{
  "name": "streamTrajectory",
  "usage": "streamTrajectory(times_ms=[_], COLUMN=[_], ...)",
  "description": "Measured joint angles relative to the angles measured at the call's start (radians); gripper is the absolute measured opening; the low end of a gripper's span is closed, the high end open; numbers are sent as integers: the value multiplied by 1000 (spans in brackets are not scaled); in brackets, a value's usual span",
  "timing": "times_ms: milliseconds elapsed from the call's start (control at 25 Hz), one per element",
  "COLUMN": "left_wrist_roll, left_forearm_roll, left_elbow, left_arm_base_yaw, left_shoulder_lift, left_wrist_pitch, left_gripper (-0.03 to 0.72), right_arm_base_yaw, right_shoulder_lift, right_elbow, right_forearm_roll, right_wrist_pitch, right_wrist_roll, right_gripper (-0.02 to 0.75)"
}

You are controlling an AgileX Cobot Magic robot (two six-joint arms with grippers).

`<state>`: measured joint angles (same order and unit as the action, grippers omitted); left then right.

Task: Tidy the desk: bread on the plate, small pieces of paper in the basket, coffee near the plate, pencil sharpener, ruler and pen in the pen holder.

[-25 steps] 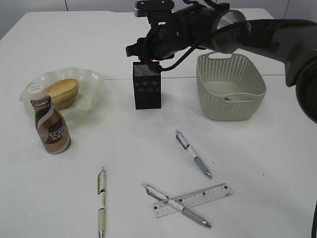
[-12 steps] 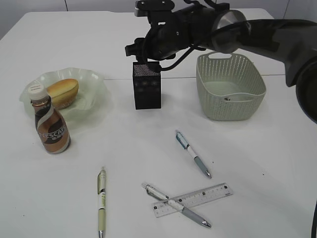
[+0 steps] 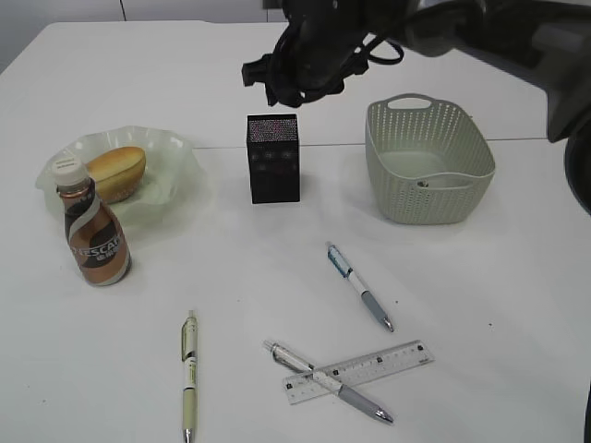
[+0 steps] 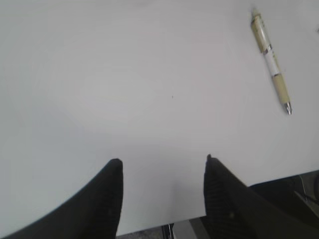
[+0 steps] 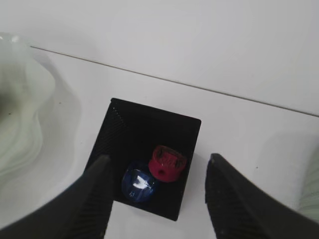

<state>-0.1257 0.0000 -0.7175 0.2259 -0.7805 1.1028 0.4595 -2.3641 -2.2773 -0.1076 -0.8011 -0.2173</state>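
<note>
My right gripper [image 3: 282, 92] hangs open above the black mesh pen holder [image 3: 273, 159], with nothing between its fingers. Looking down from the right wrist, the gripper [image 5: 158, 158] frames the pen holder [image 5: 129, 124], which holds a red pencil sharpener [image 5: 168, 163] and a blue one [image 5: 139, 181]. The bread [image 3: 117, 172] lies on the green plate [image 3: 175, 148], and the coffee [image 3: 94, 235] stands just in front of it. A clear ruler [image 3: 369, 367] and three pens [image 3: 360, 286] [image 3: 189, 374] [image 3: 328, 380] lie on the desk. My left gripper [image 4: 162, 160] is open over bare desk near a pen [image 4: 271, 62]. The small pieces of paper are out of view.
The grey-green basket [image 3: 428, 161] stands right of the pen holder. One pen lies across the ruler's left end. The plate's rim [image 5: 15, 109] shows left of the holder in the right wrist view. The desk's near edge runs just below my left fingers.
My right gripper has moved up, back and to the right above the pen holder, and its jaws stand wider than a second ago. Everything on the desk has stayed put.
</note>
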Motion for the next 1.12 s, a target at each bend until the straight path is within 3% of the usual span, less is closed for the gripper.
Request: streamTrajectory(times_ms=[240, 440, 600, 920, 1120], left_wrist_roll=[0, 39, 81, 198, 294], left_forearm_roll=[0, 0, -11, -114, -194], left_elbow=[-98, -133, -167, -241, -257], left_arm_base_yaw=[0, 0, 0, 0, 17], left_shoulder_lift=[0, -17, -45, -128, -169], left_wrist_pitch=[10, 28, 31, 31, 25], left_gripper=[388, 388, 388, 388, 388], right_arm_base_yaw=[0, 0, 0, 0, 0], right_shoulder_lift=[19, 64, 101, 237, 372], right_elbow=[-186, -210, -207, -4, 183], right_forearm_roll=[16, -24, -110, -139, -99], right_wrist_pitch=[-245, -414, -446, -448, -448], right_wrist_roll=[0, 0, 0, 41, 115], right_gripper=[432, 432, 433, 410, 407])
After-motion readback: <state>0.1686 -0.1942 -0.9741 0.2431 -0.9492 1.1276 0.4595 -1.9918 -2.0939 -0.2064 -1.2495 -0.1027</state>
